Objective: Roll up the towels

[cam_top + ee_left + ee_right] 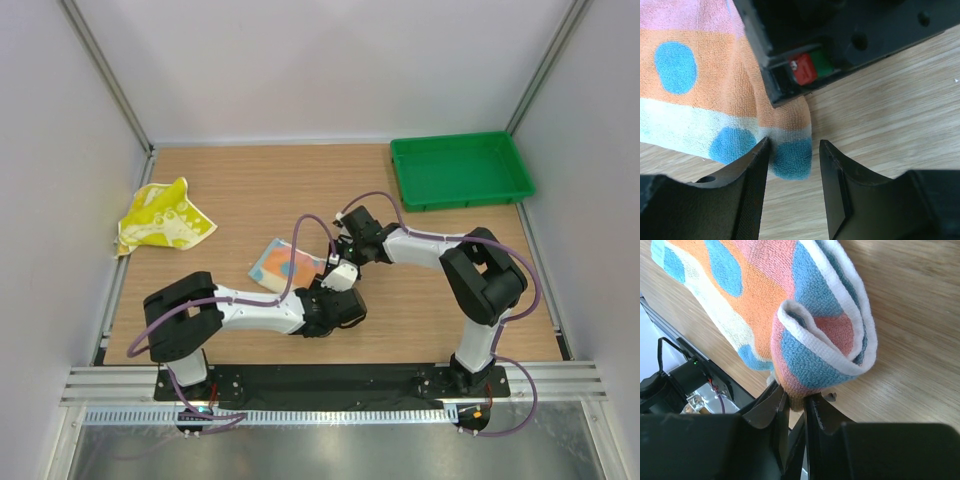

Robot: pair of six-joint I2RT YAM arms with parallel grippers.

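On the bench (250,180), your right hand (796,401) thinly pinches the towel's (815,330) curl, left hand (793,150) open; a tug could unroll it.

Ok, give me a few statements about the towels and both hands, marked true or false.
The right hand is shut on the spotted towel. True.
The left hand is shut on it too. False: it stands open, one finger either side of a corner.
The yellow towel lies in the green tray. False: it lies crumpled on the table, far left.
The spotted towel's gripped end is curled over. True.
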